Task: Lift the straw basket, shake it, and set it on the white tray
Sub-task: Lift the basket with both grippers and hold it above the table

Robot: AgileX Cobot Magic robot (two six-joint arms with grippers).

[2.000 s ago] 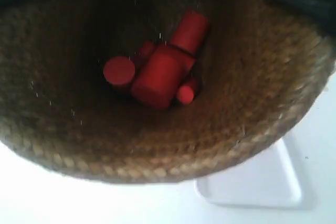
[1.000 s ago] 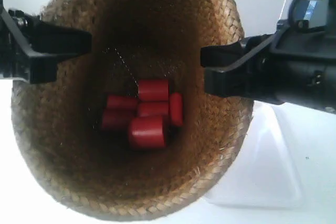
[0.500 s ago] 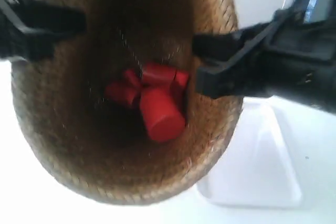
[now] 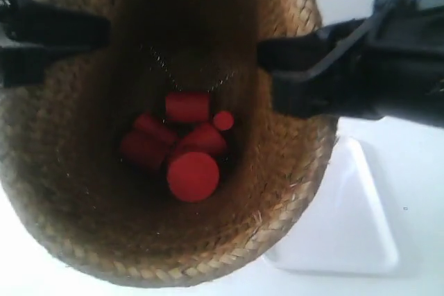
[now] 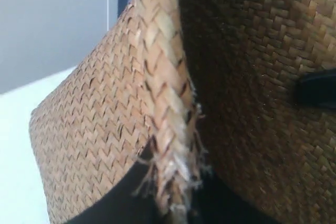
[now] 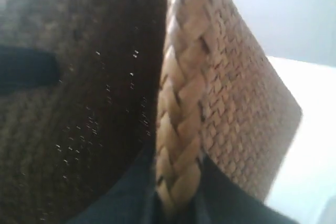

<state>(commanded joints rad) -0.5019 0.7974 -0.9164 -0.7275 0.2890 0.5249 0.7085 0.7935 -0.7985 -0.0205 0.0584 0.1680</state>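
Observation:
The straw basket hangs in the air and fills the exterior view, its dark inside facing the camera. Several red cylinders lie on its bottom. The white tray lies on the table, part hidden under the basket's lower right side. The gripper of the arm at the exterior view's left and the gripper of the arm at the exterior view's right clamp opposite sides of the rim. In the left wrist view my left gripper is shut on the braided rim. My right gripper pinches the braided rim the same way.
The white table shows around the tray and past the basket's lower left side. Each wrist view shows the other gripper's black finger inside the basket, as the black finger and the black finger. A pale wall lies beyond.
The basket has bobbed up and down between both grippers and now fills more of the view. The red cylinders have tumbled into a new arrangement. Both grips have held.

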